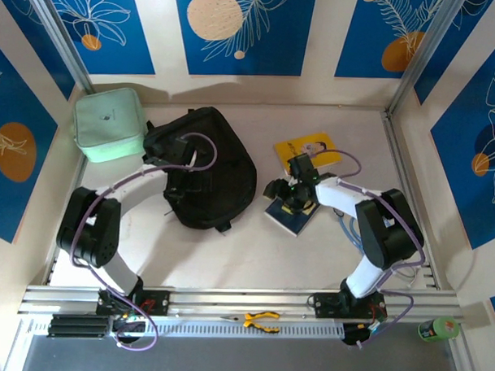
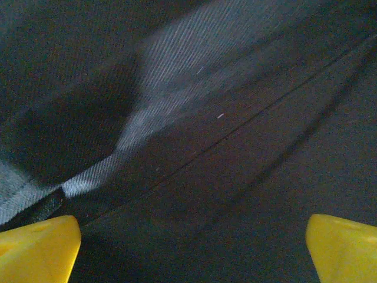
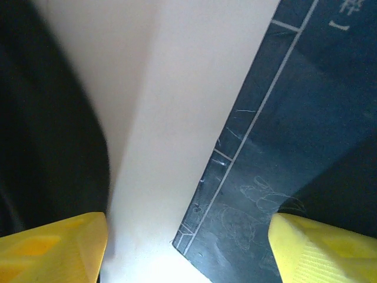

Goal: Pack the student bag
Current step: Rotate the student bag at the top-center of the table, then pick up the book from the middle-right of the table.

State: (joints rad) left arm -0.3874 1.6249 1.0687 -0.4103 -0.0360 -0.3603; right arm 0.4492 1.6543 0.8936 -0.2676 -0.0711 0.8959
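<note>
The student bag (image 1: 219,180), a large black soft fabric backpack with a rounded top, lay flat on the white table (image 1: 253,251), left of centre. Just beyond its far left corner sat a mint-green boxy zip case (image 1: 110,124), touching or nearly touching the bag.

The left gripper (image 2: 191,253) hung low over the middle of the bag, its yellow fingertips (image 2: 35,247) spread wide with nothing between them but black woven cloth and a seam line.

To the right of the bag, a dark blue book with pale line drawings (image 3: 294,147) lay on the table, and a yellow book (image 1: 314,147) lay just beyond it. The right gripper (image 3: 188,253) hovered over the blue book's left edge, jaws wide apart and holding nothing.

A pair of yellow-handled pliers (image 1: 261,319) rested on the near rail.
</note>
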